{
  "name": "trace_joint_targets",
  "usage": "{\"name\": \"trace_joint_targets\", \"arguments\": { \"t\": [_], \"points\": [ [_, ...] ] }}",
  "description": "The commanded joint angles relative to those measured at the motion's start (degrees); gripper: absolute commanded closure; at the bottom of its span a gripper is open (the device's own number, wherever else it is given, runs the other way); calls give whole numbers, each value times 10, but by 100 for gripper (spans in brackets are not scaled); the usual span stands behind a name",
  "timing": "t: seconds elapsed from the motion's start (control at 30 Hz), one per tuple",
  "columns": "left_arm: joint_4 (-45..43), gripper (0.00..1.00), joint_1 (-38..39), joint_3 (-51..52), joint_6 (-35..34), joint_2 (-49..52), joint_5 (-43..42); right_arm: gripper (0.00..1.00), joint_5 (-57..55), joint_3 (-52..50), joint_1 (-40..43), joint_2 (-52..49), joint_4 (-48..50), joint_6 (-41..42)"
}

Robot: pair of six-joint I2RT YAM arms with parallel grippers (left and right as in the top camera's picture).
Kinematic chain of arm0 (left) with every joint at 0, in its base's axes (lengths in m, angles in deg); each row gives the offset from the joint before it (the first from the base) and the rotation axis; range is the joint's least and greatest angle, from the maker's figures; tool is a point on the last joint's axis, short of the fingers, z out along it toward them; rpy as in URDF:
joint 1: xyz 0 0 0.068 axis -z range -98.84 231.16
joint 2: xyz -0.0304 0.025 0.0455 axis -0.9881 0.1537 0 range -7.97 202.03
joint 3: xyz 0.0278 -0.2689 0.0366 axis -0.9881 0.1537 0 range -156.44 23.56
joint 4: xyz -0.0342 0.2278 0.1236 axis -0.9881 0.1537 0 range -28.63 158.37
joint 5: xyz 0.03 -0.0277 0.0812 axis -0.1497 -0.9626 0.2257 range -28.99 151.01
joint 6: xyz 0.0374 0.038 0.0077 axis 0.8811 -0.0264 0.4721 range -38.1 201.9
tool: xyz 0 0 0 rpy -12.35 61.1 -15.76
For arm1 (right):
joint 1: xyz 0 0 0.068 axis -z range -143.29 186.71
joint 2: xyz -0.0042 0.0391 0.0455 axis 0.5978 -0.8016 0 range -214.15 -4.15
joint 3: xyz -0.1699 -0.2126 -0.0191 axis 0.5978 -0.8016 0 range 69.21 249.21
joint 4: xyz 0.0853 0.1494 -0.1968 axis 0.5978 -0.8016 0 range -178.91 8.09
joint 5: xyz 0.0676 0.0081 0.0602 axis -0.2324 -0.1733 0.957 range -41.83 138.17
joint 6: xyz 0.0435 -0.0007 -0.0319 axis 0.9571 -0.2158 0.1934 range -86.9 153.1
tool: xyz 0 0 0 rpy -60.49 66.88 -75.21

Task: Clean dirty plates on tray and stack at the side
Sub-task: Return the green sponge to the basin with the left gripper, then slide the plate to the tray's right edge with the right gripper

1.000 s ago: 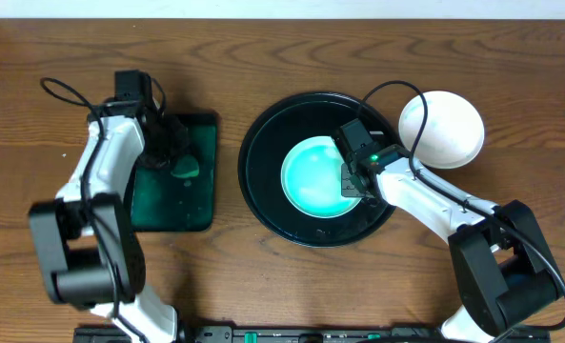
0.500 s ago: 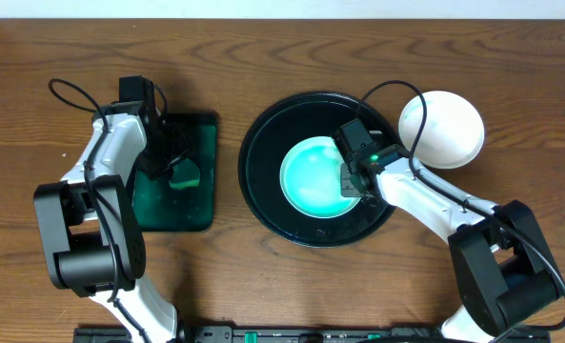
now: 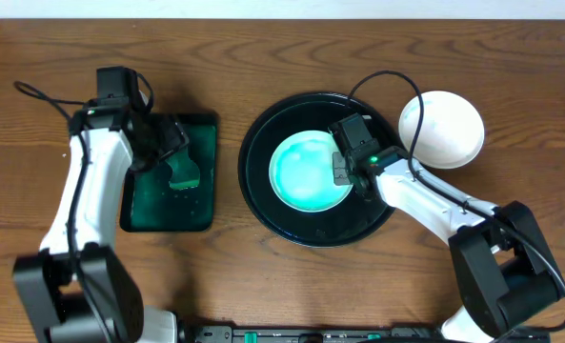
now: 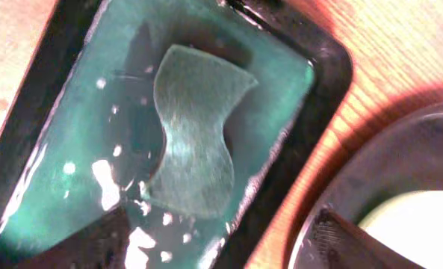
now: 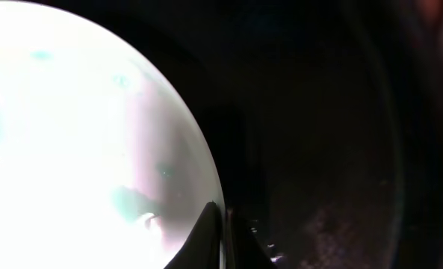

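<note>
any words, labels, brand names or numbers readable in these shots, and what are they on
No text can be read in any view.
The smeared plate, black tray, white plate, green tray and sponge carry no print.
Small marks on the strip at the table's near edge are too small to read.

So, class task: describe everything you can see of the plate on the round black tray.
The small round pale-mint plate rests on the glossy round black tray, with teal-green smears across its middle. It looks smooth and glazed. The right hand is shut on its right rim; nothing else touches it.
</note>
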Motion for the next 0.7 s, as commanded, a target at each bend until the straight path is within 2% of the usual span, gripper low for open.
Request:
{"name": "trace_joint_targets", "arguments": {
  "t": [0.0,0.23,0.3,0.57,0.67],
  "points": [
    [26,20,12,-7,7,-23,-3,99,-71,-1,-10,65,3,-30],
    [43,19,25,-6,7,-24,-7,99,-120,-1,-12,146,6,-83],
    [43,19,26,-6,7,-24,-10,99,-122,-1,-12,167,26,-190],
    [44,19,26,-6,7,-24,-12,99,-141,-1,-22,183,83,-347],
    [44,19,26,-6,7,-24,-12,99,-141,-1,-36,190,92,-383]
  ]
}}
